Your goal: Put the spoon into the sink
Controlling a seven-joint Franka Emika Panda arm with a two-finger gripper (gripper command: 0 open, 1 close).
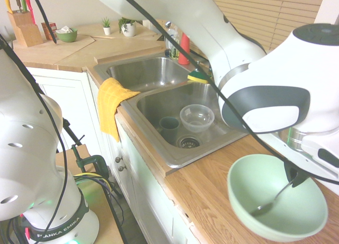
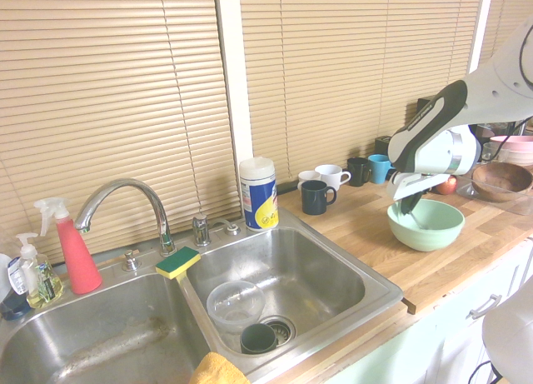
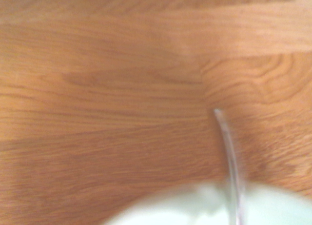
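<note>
Gripping the spoon (image 1: 271, 200) by the upper end of its handle, the gripper (image 1: 294, 176) is seen just above the pale green bowl (image 1: 249, 187) on the wooden counter (image 1: 204, 188), its dark fingers pinched together on the metal. The spoon is tilted, its oval end resting low inside the bowl and the handle rising toward the fingers. In the second exterior view the gripper (image 2: 406, 203) is shown dipped at the far rim of the same bowl (image 2: 433, 231); the spoon cannot be made out there. In the wrist view a slim blurred handle (image 3: 229, 156) is seen crossing wood grain above a pale green rim (image 3: 161, 210).

The sink (image 1: 156, 134) is set close beside the bowl, along the counter. In its nearer basin a clear plastic container (image 1: 197, 117) and a dark cup (image 1: 169, 123) are placed beside the round drain (image 1: 188, 142). A yellow cloth (image 1: 112, 104) is draped over the front edge at the divider. A yellow-green sponge (image 2: 177, 262) is laid on the back ledge by the faucet (image 2: 125, 205), with a red spray bottle (image 2: 71, 251) further along. Mugs (image 2: 321, 188) are lined up under the blinds.
</note>
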